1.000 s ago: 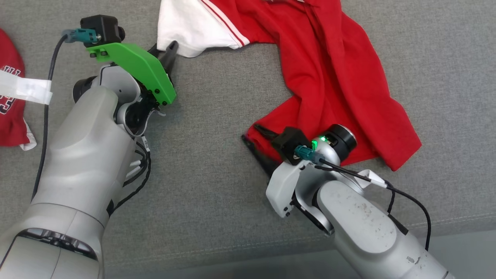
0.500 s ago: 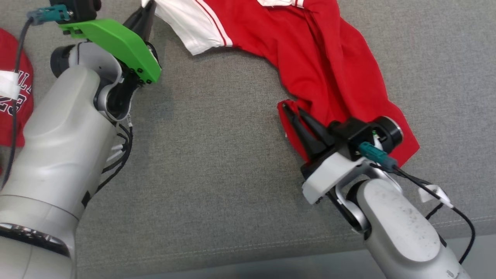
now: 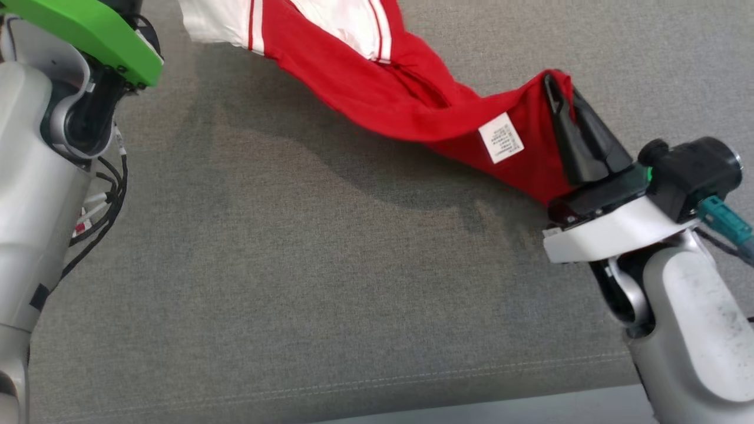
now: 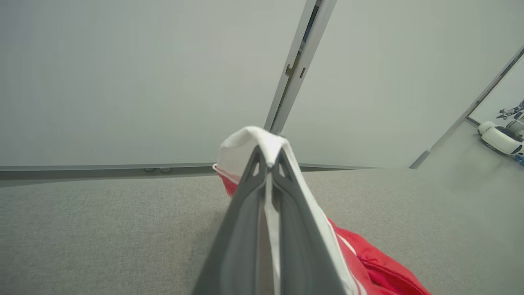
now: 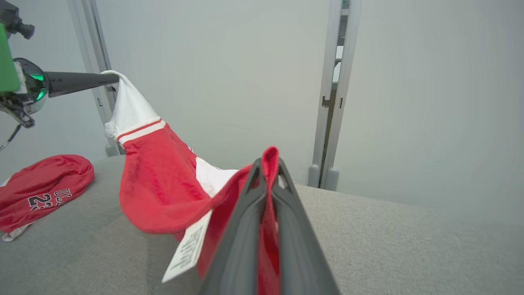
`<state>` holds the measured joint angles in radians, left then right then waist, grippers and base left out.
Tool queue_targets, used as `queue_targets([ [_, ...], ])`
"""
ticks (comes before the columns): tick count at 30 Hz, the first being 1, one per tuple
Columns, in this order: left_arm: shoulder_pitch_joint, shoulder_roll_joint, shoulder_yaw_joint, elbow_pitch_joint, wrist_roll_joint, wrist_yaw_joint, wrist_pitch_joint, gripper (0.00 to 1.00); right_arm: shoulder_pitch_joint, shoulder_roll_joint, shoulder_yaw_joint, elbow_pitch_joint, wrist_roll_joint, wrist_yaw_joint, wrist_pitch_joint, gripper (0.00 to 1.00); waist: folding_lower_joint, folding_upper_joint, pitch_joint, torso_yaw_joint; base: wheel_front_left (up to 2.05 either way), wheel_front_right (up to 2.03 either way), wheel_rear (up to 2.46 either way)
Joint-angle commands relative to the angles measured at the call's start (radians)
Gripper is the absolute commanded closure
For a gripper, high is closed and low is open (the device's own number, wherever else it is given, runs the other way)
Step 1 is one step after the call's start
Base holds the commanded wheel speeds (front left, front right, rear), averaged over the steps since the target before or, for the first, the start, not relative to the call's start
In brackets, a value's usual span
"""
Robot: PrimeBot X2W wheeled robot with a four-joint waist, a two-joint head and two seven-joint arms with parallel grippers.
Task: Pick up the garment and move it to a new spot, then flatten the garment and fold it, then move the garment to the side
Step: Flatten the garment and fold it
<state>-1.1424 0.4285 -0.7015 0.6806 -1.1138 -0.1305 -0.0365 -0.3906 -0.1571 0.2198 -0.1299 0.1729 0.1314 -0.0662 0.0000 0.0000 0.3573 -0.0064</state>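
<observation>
Grey fabric surface [image 3: 294,265], red/white garment [image 3: 377,100] slung above it, L gripper [image 4: 268,159] clamping white end, R gripper [image 3: 556,89] clamping red end

- Two garments: one red-and-white garment [image 3: 377,100]; one mostly red garment [image 5: 41,188] with dark lettering
- One white care label [image 3: 500,137], on the red-and-white garment
- Two arms; each ends in two dark fingers, four in all: the left fingers [image 4: 245,229]; the right fingers [image 5: 241,237]
- Two camera brackets: one green bracket [image 3: 88,29] on the left arm; one white bracket [image 3: 607,232] on the right arm
- One grey fabric surface [image 3: 294,282]
- Two upright wall rails in the right wrist view: one left rail [image 5: 92,49]; one right rail [image 5: 333,94]
- One slanted rail [image 4: 299,65] in the left wrist view
</observation>
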Motion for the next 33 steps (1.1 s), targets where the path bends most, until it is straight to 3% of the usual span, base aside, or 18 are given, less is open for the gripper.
queue_targets([
  [1, -0.022, 0.018, 0.013, -0.026, -0.004, 0.003, -0.001, 1.00, -0.032, -0.022, -0.014, -0.016, 0.013, -0.001, 0.003, 1.00, 0.0000, 0.0000, -0.031, 0.002, 0.00, 0.00, 0.00],
  [9, -0.046, 0.080, 0.043, -0.158, -0.013, 0.063, 0.034, 1.00, -0.184, -0.115, -0.064, -0.018, 0.059, -0.001, 0.023, 1.00, 0.0000, 0.0000, -0.117, 0.016, 0.00, 0.00, 0.00],
  [21, -0.119, 0.112, 0.051, -0.308, -0.049, 0.150, 0.178, 1.00, -0.418, -0.235, -0.012, 0.084, 0.138, -0.001, 0.068, 1.00, 0.0000, 0.0000, -0.208, 0.041, 0.00, 0.00, 0.00],
  [27, -0.177, 0.102, 0.058, -0.247, -0.059, 0.180, 0.234, 1.00, -0.578, -0.250, 0.079, 0.260, 0.183, -0.001, 0.098, 1.00, 0.0000, 0.0000, -0.178, 0.027, 0.00, 0.00, 0.00],
  [33, -0.267, 0.084, 0.060, -0.100, -0.021, 0.179, 0.202, 1.00, -0.787, -0.212, 0.183, 0.525, 0.186, -0.001, 0.048, 1.00, 0.0000, 0.0000, -0.113, 0.011, 0.00, 0.00, 0.00],
])
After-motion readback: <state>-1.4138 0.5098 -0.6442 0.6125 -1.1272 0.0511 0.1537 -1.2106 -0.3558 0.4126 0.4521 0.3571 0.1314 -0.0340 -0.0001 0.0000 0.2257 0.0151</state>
